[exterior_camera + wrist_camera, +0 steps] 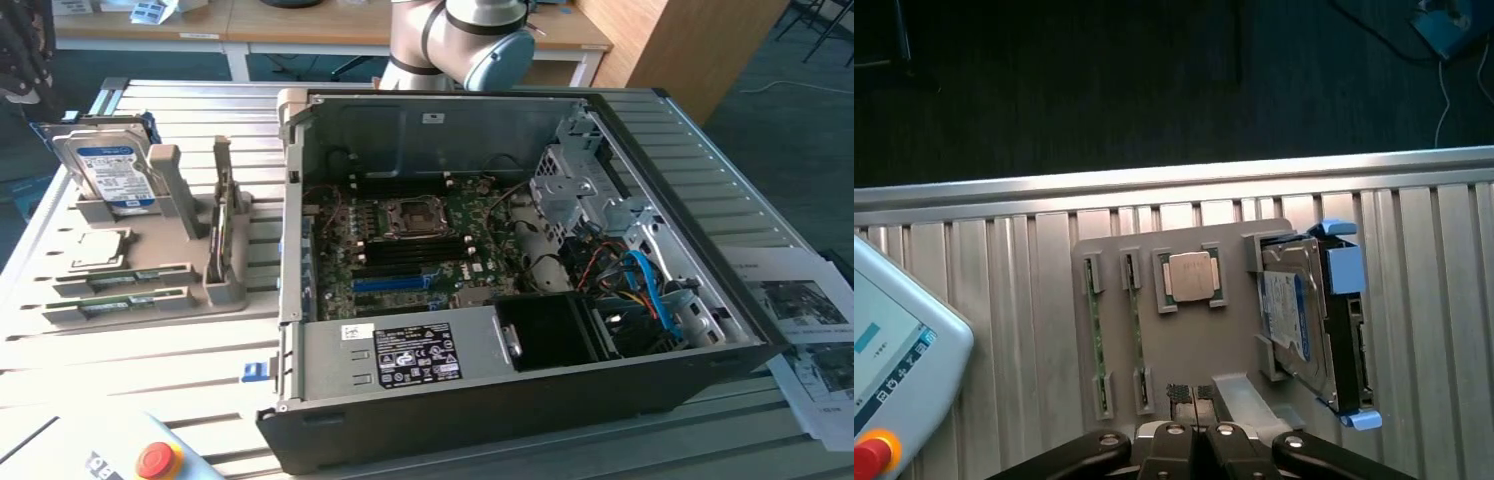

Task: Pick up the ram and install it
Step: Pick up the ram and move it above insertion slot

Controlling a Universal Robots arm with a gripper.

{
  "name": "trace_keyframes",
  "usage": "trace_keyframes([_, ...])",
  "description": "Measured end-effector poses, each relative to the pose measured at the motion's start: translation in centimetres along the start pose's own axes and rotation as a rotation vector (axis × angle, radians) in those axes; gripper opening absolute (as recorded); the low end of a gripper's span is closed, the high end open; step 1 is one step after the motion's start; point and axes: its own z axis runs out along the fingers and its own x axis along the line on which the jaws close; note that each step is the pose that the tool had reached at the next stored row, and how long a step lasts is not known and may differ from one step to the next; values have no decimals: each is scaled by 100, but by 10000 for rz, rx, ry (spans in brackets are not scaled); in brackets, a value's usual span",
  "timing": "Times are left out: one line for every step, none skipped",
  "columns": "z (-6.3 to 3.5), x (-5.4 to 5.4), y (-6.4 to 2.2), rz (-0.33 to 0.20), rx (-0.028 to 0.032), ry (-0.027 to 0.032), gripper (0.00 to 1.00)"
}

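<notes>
While the gripper (1194,432) hovers over one edge of a gray holder tray (1184,350), its two fingers are pressed together with nothing between them. The ram (1137,335) sits on edge in a slot of that tray, a thin green stick held by clips at both ends. A second stick (1094,338) lies just beside it, and a square processor chip (1189,277) is on its other side. Beyond the chip stands a hard drive (1294,322) with a blue-and-white label. In the exterior view the tray rests on a slatted metal table (160,350), to the exterior view's left of an open computer case (534,400) whose motherboard (461,240) lies deep inside. Likely trouble: closed fingers would strike the stick's top edge rather than straddle it. The neighbouring stick leaves little room for a finger. A tilted grip could jam the ram against the clips or the memory slots (394,258).
</notes>
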Motion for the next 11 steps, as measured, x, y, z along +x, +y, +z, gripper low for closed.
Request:
trace_keyframes([0,0,0,-102,-3,5,10])
trace_keyframes([0,0,0,-160,-3,7,10])
trace_keyframes([0,0,0,-165,-4,8,10])
trace_keyframes([0,0,0,-165,-4,8,10])
trace_keyframes([0,0,0,-166,-4,8,10])
trace_keyframes([0,0,0,-166,-4,8,10])
trace_keyframes([0,0,0,-166,-4,8,10])
trace_keyframes([0,0,0,-173,-4,8,10])
trace_keyframes([0,0,0,-203,-5,10,10])
trace_keyframes([0,0,0,-263,-7,13,10])
trace_keyframes([0,1,0,-346,-9,16,10])
